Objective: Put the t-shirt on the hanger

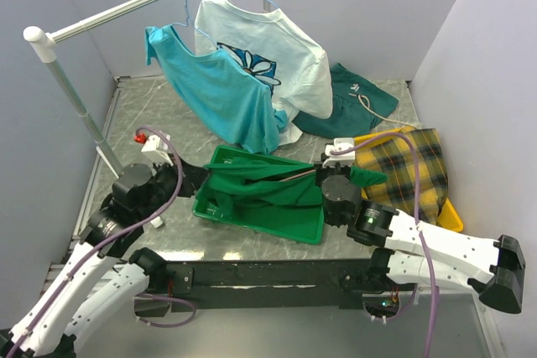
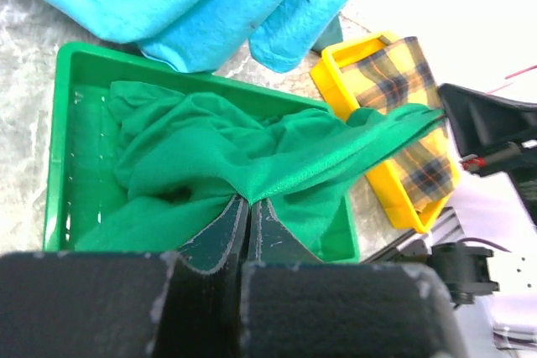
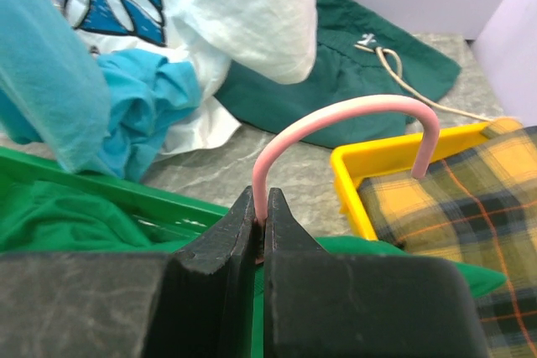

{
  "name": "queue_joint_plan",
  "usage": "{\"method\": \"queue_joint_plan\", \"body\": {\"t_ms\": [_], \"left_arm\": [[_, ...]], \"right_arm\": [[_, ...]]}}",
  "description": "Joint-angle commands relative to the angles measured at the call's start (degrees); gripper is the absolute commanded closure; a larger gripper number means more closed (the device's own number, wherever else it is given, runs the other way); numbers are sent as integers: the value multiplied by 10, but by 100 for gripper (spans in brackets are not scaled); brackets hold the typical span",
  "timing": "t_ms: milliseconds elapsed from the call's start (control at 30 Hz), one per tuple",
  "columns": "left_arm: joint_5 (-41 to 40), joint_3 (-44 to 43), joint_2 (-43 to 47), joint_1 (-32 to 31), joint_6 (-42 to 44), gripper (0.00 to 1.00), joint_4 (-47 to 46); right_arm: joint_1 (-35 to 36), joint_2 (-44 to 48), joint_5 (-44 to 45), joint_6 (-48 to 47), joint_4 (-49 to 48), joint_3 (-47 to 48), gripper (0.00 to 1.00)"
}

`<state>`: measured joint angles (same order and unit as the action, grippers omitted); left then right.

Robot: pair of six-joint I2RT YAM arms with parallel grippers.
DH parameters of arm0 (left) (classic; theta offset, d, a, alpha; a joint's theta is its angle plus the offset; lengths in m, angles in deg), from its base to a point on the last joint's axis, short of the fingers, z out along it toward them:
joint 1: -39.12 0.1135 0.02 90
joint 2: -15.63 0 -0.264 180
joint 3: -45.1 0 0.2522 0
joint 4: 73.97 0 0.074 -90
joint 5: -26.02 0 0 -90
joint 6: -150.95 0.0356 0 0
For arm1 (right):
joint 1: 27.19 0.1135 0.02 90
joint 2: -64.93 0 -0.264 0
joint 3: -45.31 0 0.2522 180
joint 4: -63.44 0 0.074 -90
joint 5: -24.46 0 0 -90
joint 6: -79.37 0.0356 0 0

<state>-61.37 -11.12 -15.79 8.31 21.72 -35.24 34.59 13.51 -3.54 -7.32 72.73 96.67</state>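
The bright green t-shirt [image 1: 268, 192] lies bunched in a green tray [image 1: 298, 230] and is drawn taut between my two grippers. My left gripper [image 1: 191, 175] is at the tray's left end, shut on a fold of the t-shirt [image 2: 252, 144], with the cloth pinched at its tips [image 2: 246, 200]. At the tray's right end, my right gripper [image 1: 322, 179] is shut on the neck of the pink wire hanger [image 3: 336, 116]. The hook arches up and over toward the yellow bin. Most of the hanger's body is hidden under the green cloth [image 3: 67, 215].
A turquoise shirt [image 1: 222, 98] and a white flower-print shirt [image 1: 273, 52] hang on light-blue hangers from a rail [image 1: 143, 2] at the back. A dark teal garment [image 1: 361, 102] lies at the back right. A yellow bin [image 1: 449, 211] with plaid cloth stands right of the tray.
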Motion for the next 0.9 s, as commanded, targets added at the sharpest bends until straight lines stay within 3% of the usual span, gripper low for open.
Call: {"method": "queue_joint_plan", "body": {"t_ms": [0, 233, 333, 367, 467, 667, 867], "left_arm": [[-16, 20, -49, 3, 30, 98, -34], [5, 41, -128, 4, 26, 79, -59], [6, 17, -152, 4, 33, 66, -45], [13, 15, -153, 4, 33, 54, -46], [22, 5, -141, 3, 36, 43, -37], [60, -39, -109, 0, 68, 51, 30], [14, -68, -100, -82, 97, 54, 71]], "right_arm": [[6, 41, -15, 36, 1, 18, 100], [14, 75, -95, 41, -13, -1, 100], [15, 72, -99, 51, -10, -7, 100], [15, 67, -100, 52, -10, -6, 100], [17, 56, -94, 56, -7, -6, 100], [16, 41, -88, 59, -5, -2, 100], [17, 27, -88, 62, -5, 3, 100]]}}
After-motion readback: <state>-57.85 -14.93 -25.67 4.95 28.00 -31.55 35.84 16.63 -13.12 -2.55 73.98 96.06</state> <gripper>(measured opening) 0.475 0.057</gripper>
